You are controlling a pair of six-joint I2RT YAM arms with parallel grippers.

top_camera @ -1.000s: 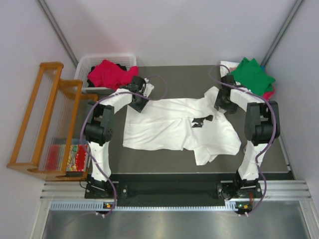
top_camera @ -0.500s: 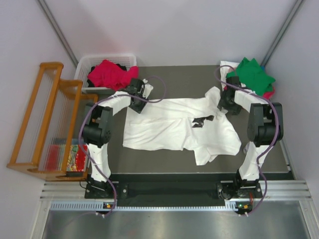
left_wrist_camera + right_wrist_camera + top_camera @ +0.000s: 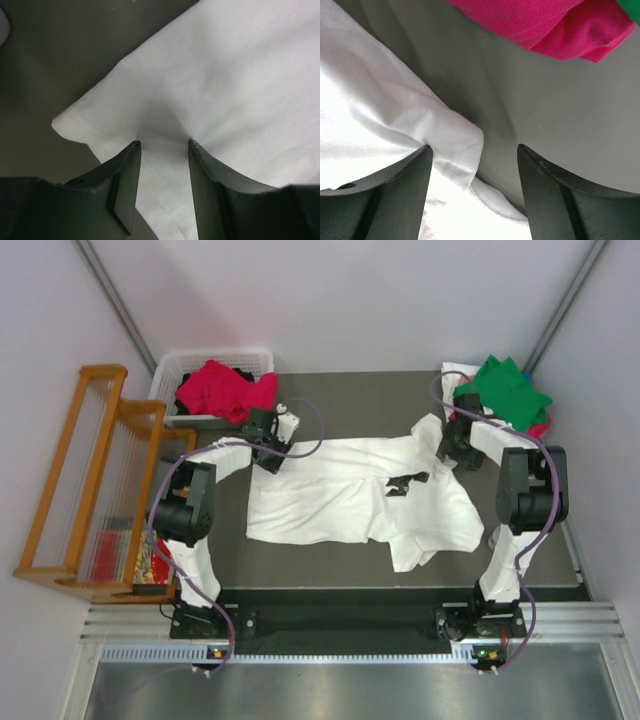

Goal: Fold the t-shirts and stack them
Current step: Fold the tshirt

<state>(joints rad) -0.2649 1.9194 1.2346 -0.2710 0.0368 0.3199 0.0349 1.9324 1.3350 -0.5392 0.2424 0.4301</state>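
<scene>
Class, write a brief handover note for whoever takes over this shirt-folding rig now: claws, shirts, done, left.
Left claw: open, straddling the far-left corner of the large white cloth t-shirt.
Right claw: open over its far-right sleeve hem.
White shirt lies partly folded on the dark table.
Done: green cloth t-shirt looks folded, stacked far right.
To do: finish folding white one, then crimson-pink cloth t-shirt from white slotted plastic basket; stack.

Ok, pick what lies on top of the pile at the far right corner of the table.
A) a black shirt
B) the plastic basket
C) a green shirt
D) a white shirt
C: the green shirt lies uppermost there, with a pink shirt showing beneath it; the white shirt is partly folded nearer the middle.
</scene>
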